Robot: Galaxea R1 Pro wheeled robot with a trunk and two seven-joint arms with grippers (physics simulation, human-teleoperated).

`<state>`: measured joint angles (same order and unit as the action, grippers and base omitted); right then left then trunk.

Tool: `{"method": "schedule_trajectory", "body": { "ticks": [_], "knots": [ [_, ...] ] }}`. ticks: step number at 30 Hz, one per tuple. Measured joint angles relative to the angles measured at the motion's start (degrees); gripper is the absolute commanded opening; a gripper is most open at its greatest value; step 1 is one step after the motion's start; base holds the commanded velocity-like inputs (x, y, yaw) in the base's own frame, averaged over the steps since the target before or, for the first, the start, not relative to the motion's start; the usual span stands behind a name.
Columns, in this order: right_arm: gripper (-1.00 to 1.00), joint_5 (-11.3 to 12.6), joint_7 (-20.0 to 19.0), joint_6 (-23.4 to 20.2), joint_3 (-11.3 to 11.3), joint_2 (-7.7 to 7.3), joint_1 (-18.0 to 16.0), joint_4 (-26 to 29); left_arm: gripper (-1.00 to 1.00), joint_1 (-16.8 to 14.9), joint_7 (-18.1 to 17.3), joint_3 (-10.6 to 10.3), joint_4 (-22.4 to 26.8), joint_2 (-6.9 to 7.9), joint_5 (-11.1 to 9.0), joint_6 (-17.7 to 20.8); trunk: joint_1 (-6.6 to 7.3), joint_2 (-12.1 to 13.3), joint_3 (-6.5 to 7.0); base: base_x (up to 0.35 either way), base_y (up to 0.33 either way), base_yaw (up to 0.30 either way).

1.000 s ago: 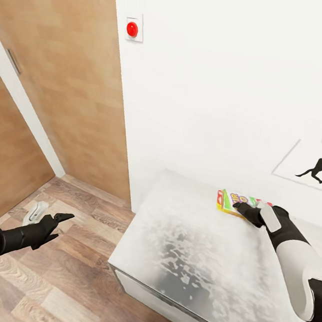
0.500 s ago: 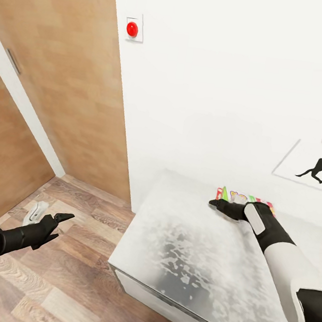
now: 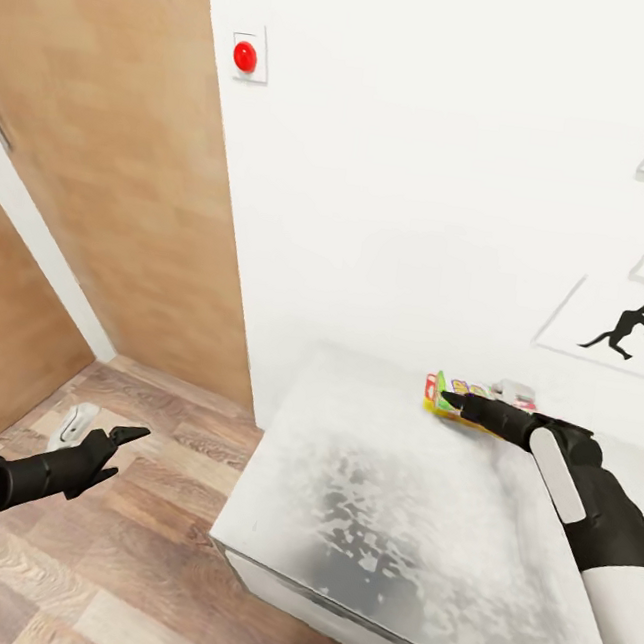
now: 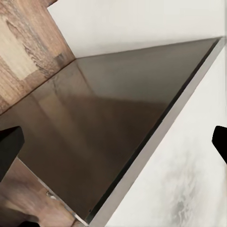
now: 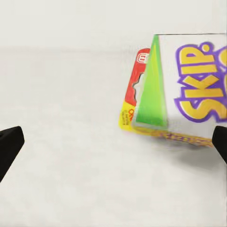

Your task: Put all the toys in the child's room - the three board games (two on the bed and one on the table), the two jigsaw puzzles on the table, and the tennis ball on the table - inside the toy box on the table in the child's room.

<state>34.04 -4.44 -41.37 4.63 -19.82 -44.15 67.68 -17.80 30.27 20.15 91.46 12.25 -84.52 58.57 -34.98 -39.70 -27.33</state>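
My right claw at the board game on the table

The white wall point(image 3: 431, 174) fills twelve o'clock, with the wooden door point(image 3: 100, 164) at ten and the plank floor point(image 3: 124, 540) at eight. The pale table point(image 3: 377, 530) spreads from centre toward five o'clock; in my left wrist view its edge point(image 4: 156, 137) runs beside a dark panel. My right arm point(image 3: 600, 517) reaches in from four o'clock, and my right claw point(image 3: 458, 403) lies over the board game point(image 3: 441, 392) near the wall at four o'clock; in the wrist view its fingers stand spread, the "SKIP" box point(image 5: 179, 94) between them, ungripped. My left claw point(image 3: 121, 441) hangs over the floor at eight o'clock, fingers spread. A red button point(image 3: 245, 56) sits high at eleven.
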Motion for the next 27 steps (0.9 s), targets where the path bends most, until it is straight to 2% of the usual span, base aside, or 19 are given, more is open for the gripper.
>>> {"method": "schedule_trajectory", "body": {
  "ticks": [1,3,13,17,22,27],
  "knots": [
    [1.0,-0.1,3.0,-0.1,-0.6,-0.7,-0.4,-1.5,1.0,0.0,0.0,0.0,0.0,0.0,0.0,0.0,0.0,0.0,0.01,0.02,0.034,-0.295],
    [1.0,-0.1,5.4,-0.2,-0.8,-0.73,-0.6,-2.5,1.0,0.0,0.1,0.0,0.0,-0.03,0.1,0.0,-0.01,0.0,0.05,0.005,0.008,-0.293],
    [1.0,-0.1,5.9,-0.2,-0.8,-0.79,-0.7,-2.7,1.0,0.1,0.3,0.2,0.0,0.03,0.3,0.0,-0.01,0.0,0.29,0.001,0.002,-0.252],
    [1.0,-0.2,6.0,-0.2,-0.8,-0.78,-0.7,-2.7,1.0,0.2,0.4,0.3,0.0,0.11,0.3,0.0,-0.01,0.0,0.32,0.014,-0.001,-0.056],
    [1.0,-0.2,6.1,-0.1,-1.0,-0.99,-1.3,-3.6,1.0,0.7,0.6,0.7,0.0,0.45,0.3,0.0,0.01,0.0,0.33,0.201,-0.06,-0.016],
    [1.0,-0.3,6.1,0.3,-1.1,-1.33,-4.1,-8.8,1.0,1.1,0.7,0.8,-0.1,0.7,0.8,-0.1,0.01,0.0,0.33,0.259,-0.046,-0.004]
  ]
}}
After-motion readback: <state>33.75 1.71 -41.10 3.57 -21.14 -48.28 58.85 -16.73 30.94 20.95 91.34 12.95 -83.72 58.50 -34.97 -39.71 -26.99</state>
